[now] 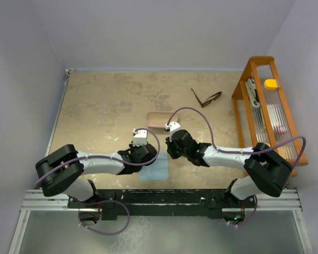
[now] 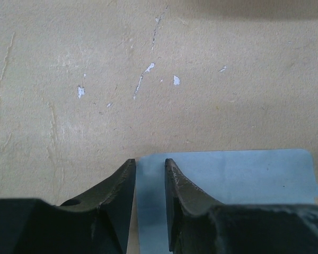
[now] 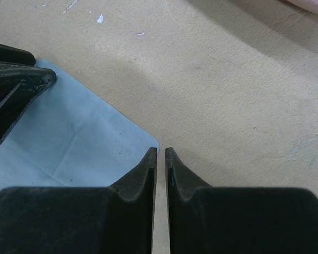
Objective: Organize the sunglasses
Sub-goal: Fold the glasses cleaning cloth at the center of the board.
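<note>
The sunglasses (image 1: 206, 98), thin dark brown frame with the temple arms open, lie on the table at the far right, apart from both grippers. The pink case (image 1: 159, 119) lies mid-table. A light blue cloth (image 1: 155, 168) lies flat near the front. My left gripper (image 1: 143, 152) hovers low over the cloth's far left corner (image 2: 233, 174), its jaws a narrow gap apart (image 2: 150, 161), holding nothing. My right gripper (image 1: 172, 148) is at the cloth's far right corner (image 3: 74, 137), jaws nearly together (image 3: 161, 151), with only bare table between them.
A wooden rack (image 1: 238, 92) stands along the right edge, holding a yellow object (image 1: 271, 83) and white items. The left gripper's fingers (image 3: 16, 84) show at the left of the right wrist view. The pink case's edge (image 3: 312, 4) shows at top right there.
</note>
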